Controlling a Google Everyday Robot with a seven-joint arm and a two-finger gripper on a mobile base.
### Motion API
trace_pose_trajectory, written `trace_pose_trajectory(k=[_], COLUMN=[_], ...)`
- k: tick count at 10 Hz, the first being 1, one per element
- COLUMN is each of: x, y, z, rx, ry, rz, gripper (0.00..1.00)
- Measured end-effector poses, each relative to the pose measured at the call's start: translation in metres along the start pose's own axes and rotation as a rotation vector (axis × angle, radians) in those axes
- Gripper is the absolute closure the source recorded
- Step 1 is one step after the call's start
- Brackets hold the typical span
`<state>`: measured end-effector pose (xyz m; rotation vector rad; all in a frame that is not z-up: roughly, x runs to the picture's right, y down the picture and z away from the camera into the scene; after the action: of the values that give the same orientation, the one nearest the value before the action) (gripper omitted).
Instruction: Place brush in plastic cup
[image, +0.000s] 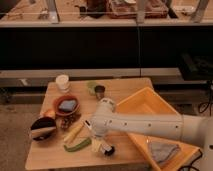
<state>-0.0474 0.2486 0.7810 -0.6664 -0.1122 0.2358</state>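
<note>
Over the table (50, 156), the wide-open gripper (94, 134) hangs above the brush (106, 148), corn cob (73, 132) and green vegetable (77, 145) beside.

A robotics test lab, to judge by the white robot arm (150, 127) reaching over a small light wooden table (125, 90) of cups and toy food, its gripper (96, 134) low over the front, beside a large yellow plastic bin (150, 100).

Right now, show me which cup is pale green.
The plastic cup, just left of the dark cup; the white cup stands farther left. The hand is down by the brush.
</note>
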Motion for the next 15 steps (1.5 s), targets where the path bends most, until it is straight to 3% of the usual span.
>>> trace_pose_trajectory(k=[1,3,7,11,12,15], x=[-0.001,-0.003,-0.005,-0.011,-0.011,-0.03], y=[-0.003,-0.009,-0.007,-0.008,-0.006,0.003], z=[0.004,0.012,0.014,0.017,0.018,-0.001], rx=[0.008,0.031,0.095,0.066,0.058,0.094], ry=[-0.008,-0.023,-0.034,-0.007,0.012,0.057], rz=[0.001,-0.011,-0.105,-0.121,-0.13,-0.2], gripper=[0.21,0.35,0.56,0.93,0.96,0.96])
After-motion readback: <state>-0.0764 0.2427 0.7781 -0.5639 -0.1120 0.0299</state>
